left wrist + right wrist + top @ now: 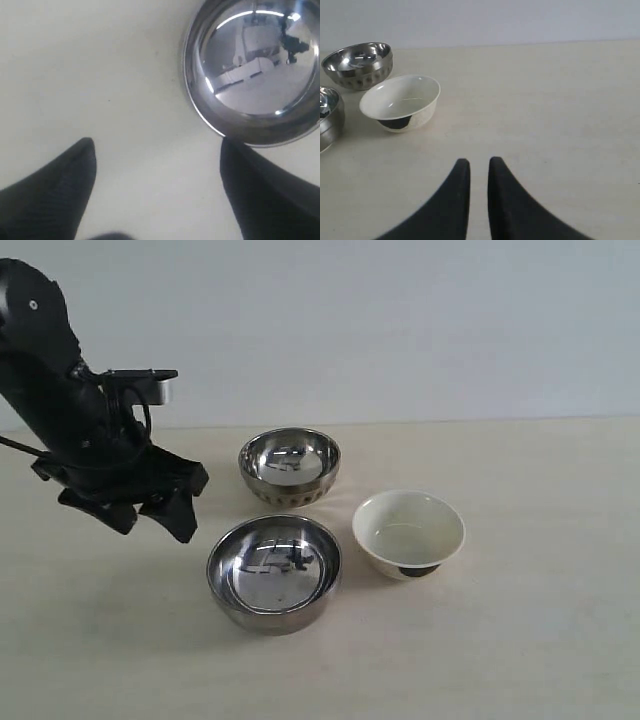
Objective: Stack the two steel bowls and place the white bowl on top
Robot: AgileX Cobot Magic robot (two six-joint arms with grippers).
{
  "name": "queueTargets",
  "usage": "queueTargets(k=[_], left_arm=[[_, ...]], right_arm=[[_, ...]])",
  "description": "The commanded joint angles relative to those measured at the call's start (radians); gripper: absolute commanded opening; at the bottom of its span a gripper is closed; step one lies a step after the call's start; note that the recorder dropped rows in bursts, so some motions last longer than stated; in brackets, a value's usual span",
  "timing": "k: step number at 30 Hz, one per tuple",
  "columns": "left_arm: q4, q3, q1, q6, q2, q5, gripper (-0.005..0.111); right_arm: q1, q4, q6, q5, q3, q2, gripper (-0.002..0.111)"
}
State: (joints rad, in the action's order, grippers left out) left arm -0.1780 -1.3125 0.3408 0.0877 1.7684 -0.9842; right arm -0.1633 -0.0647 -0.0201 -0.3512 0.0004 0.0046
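The left tool (156, 145) is hovering released, the wider steel bowl (252, 70) just beside it, while the right tool (479, 167) is hanging clenched, gripping nothing.

The table (540, 660) is overlooked obliquely by the exterior view. The left wrist view is aimed steeply down, close to the wider steel bowl (255, 70). The right is set low; the white bowl (402, 100) is shared with the exterior.

Left gripper (156, 145) spread wide; right gripper (479, 162) closed.
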Motion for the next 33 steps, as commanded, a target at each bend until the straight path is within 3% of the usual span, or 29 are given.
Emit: queueTargets(k=[1, 16, 23, 33], left_arm=[[0.031, -0.008, 0.006, -0.015, -0.042, -0.052, 0.066], [0.089, -0.001, 0.006, -0.014, -0.14, -0.093, 0.066], [0.089, 0.024, 0.006, -0.014, -0.14, -0.057, 0.066], [0.089, 0.042, 0.006, -0.014, -0.14, -0.052, 0.066]], right_arm=[[0.004, 0.003, -0.001, 0.01, 0.0, -0.005, 0.009], [0.004, -0.006, -0.011, 0.014, 0.0, -0.005, 0.009], [0.004, -0.228, -0.108, 0.115, 0.0, -0.005, 0.009], [0.004, -0.277, -0.157, 0.287, 0.0, -0.005, 0.009]])
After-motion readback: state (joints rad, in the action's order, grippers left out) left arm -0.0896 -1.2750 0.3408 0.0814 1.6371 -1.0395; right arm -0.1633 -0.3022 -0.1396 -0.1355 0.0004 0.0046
